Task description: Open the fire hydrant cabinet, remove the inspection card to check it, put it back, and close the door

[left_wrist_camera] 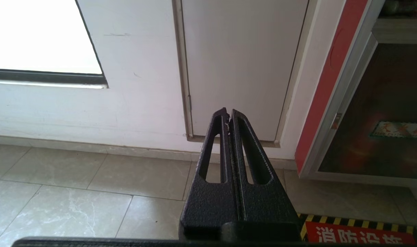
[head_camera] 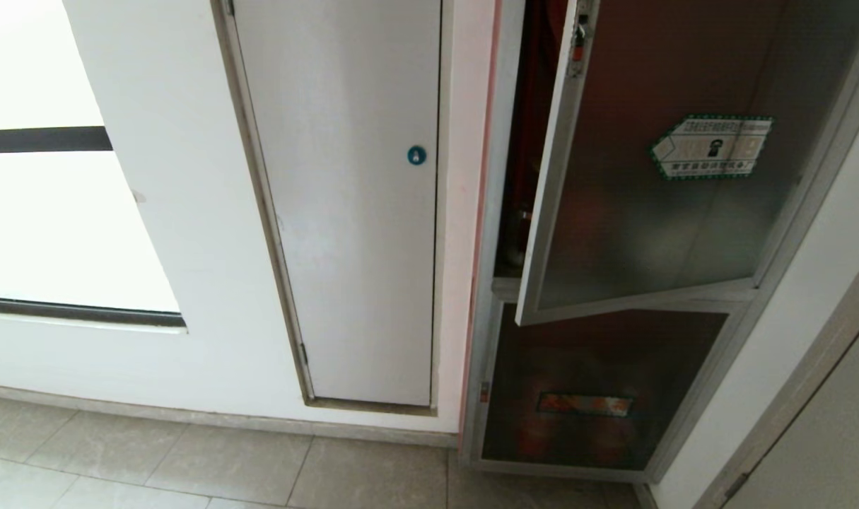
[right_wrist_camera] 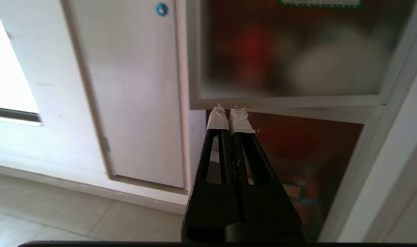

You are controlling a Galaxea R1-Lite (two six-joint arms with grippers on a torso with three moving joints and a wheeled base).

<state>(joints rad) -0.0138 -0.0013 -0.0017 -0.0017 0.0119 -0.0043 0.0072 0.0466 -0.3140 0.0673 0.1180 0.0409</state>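
The door [head_camera: 655, 191] stood ajar from the fire hydrant cabinet [head_camera: 496, 212]; both the right pincer [right_wrist_camera: 230, 116] and the left pincer [left_wrist_camera: 228, 115] were pressed together, empty.

Door [head_camera: 655, 212] hangs ajar, perhaps, above lower panel [head_camera: 592, 396].

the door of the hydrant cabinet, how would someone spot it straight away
Find the fire hydrant cabinet, silver-framed, right of the plain white door. The door is its upper dark glass panel, standing ajar. Like the smaller dark panel below, it bears a green-bordered sticker.
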